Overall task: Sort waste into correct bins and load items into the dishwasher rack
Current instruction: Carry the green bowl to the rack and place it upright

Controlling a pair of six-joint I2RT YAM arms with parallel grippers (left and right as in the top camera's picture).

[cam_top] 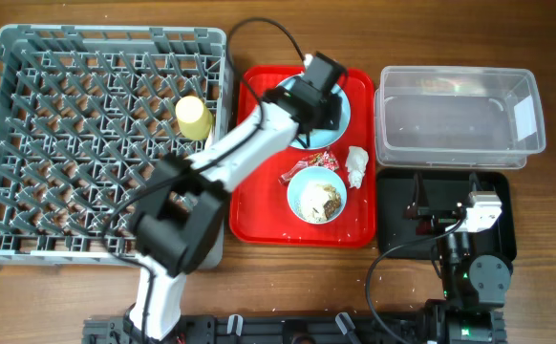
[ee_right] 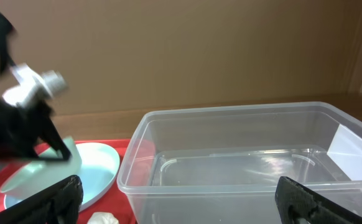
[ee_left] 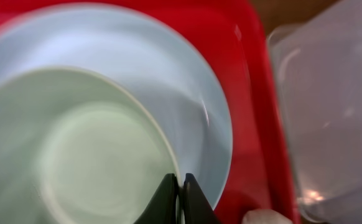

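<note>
Left claw [ee_left: 180,180] narrowed to a pinch, apparently on the rim of the mint bowl [ee_left: 75,155], though blur hides the contact. The bowl is tilted over the blue plate [ee_left: 193,87] at the far end of the red tray [cam_top: 259,220]. Dishwasher rack [cam_top: 30,143] lies just beside the tray on this claw's left; right claw [ee_right: 184,202] is wide, empty, facing the clear tub [ee_right: 243,143], farther from the bowl.

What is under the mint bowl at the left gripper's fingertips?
The pale blue plate, which lies on the red tray. The bowl hides the plate's middle, so anything between them cannot be seen.
</note>
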